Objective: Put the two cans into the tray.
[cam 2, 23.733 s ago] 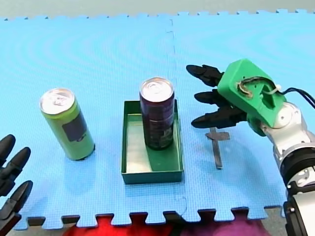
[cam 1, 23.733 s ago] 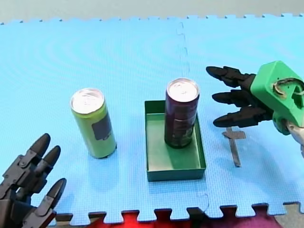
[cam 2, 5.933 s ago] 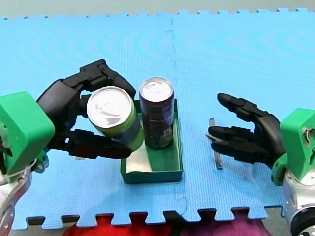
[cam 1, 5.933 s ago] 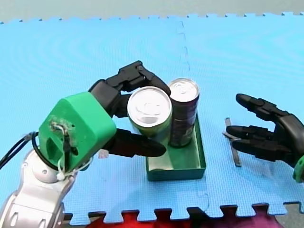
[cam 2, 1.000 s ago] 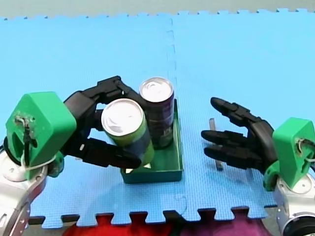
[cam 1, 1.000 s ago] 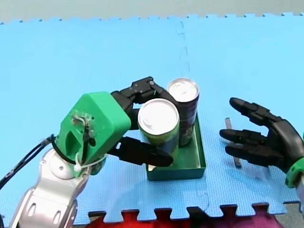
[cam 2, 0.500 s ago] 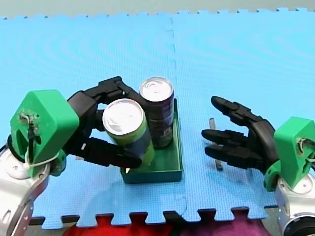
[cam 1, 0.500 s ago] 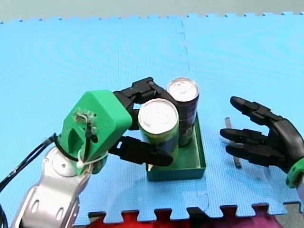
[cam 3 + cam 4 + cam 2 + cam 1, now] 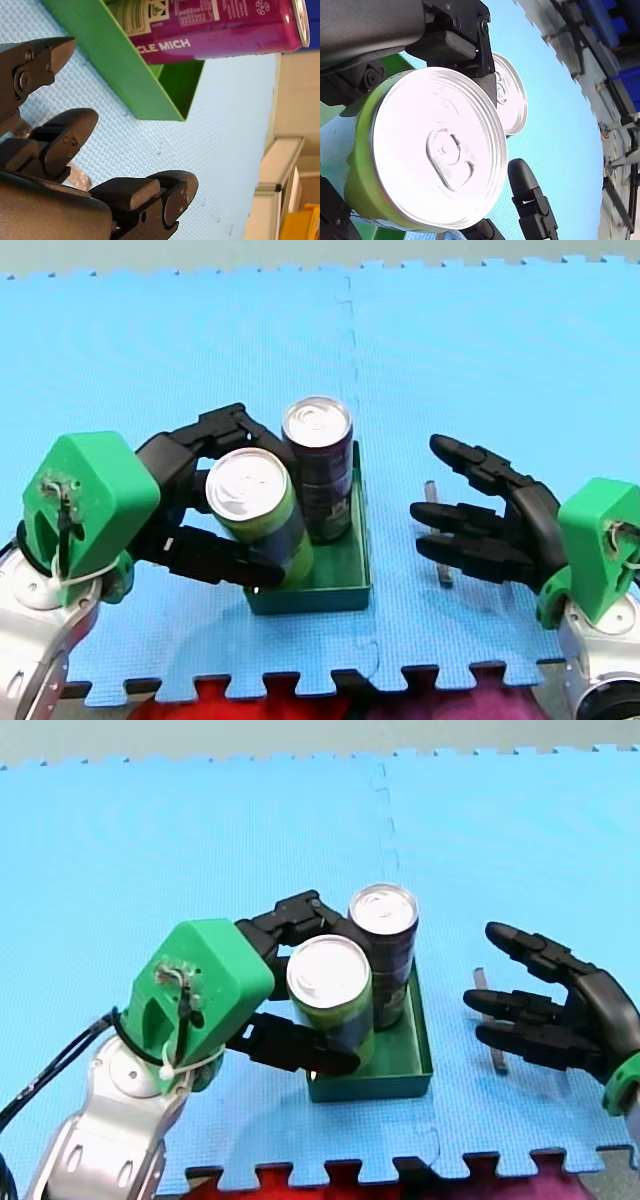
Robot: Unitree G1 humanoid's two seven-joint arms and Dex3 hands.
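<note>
On the blue mat (image 9: 200, 840) the green tray (image 9: 425, 1055) sits near the front edge. The left hand (image 9: 250, 982) has come in from its left side, its fingers wrapped around the green can (image 9: 330, 988). The right hand (image 9: 560, 1018) holds nothing and hangs to the right of the tray. The green can is at the tray's near left part, leaning a little rather than dead upright. The purple can (image 9: 385, 935) stands in the far part of the tray, just behind the green can.

The main risk, as I judge it, is the green can's bottom catching on the tray's left wall; letting go then would tip it out onto the mat. A lean at release could also knock it into the purple can and topple both. The upper fingers (image 9: 215, 430) reach in close to the purple can, so pulling the hand away carelessly might drag or nudge that can. The lower finger runs across the front of the green can and could snag on the wall.

The green can's bottom is covered by that finger, so I cannot tell whether it rests on the tray floor or hangs above it. Whether the two cans touch is also unclear. Much of the tray's left wall and floor is blocked. A small metal strip (image 9: 499, 1063) on the mat is partly behind the right hand.
</note>
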